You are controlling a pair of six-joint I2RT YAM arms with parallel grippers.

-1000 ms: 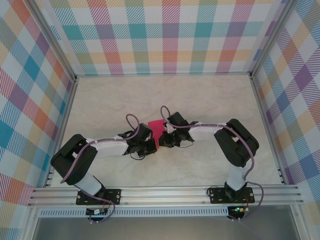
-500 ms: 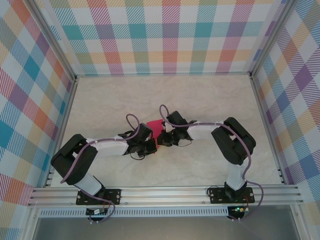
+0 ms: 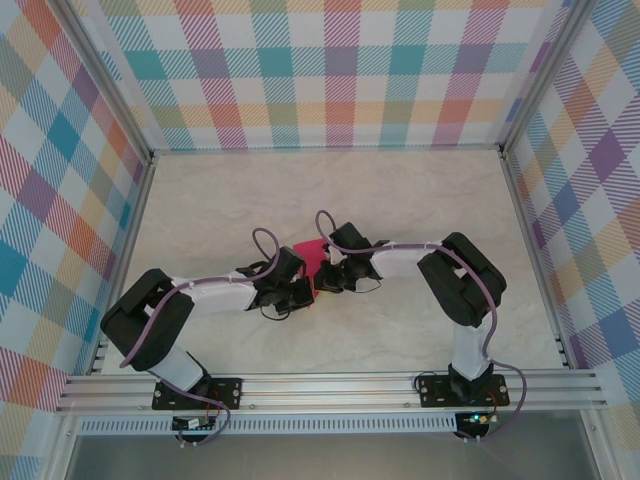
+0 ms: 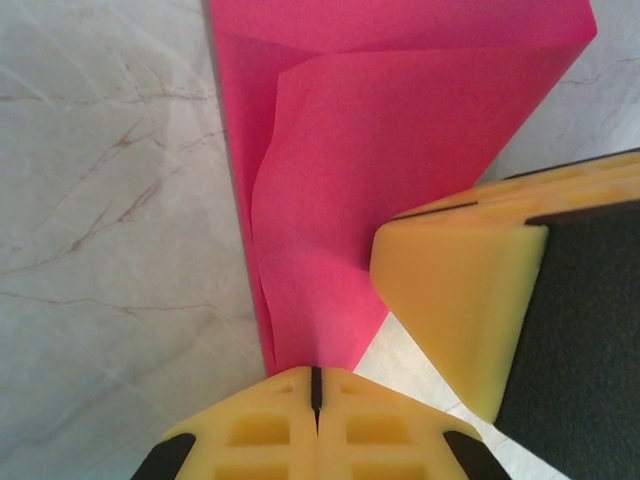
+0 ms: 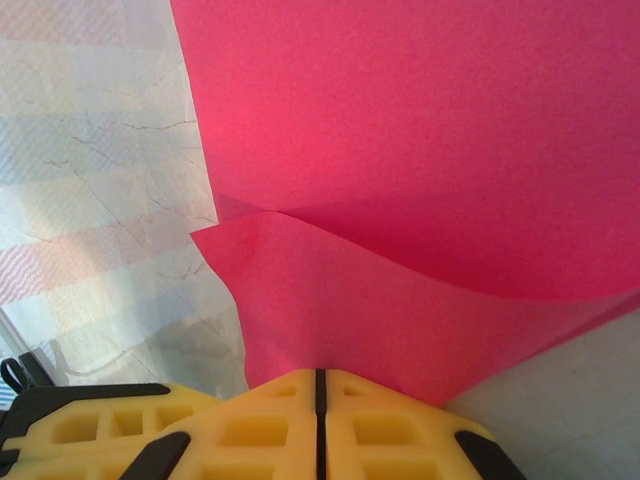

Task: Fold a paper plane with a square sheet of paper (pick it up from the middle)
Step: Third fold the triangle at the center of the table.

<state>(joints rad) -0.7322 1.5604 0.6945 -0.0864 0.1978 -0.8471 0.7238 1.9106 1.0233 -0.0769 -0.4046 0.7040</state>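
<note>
Since a second ago the right arm [image 3: 460, 280] has drawn its elbow a little inward; the folded magenta-pink sheet of thin paper [image 3: 313, 262] stays mid-desk between both pincers.
The left pincer [image 4: 316, 385] is pressed together on the sheet's narrowing end, and the right pincer [image 5: 320, 385] likewise pinches the edge of a curled layer. They meet close together over the pale marbled desk [image 3: 420, 200], the right one's yellow finger just beside the paper.

**Robot lab rig, definitely not someone's house**

Boxed-in test cell: aluminium frame [image 3: 105, 78], plaid-print backdrop walls [image 3: 340, 80] on 3 sides, marble-look tabletop [image 3: 400, 190], and 2 cabled robot arms [image 3: 205, 293] bolted to a slotted rail [image 3: 330, 385] up front.
</note>
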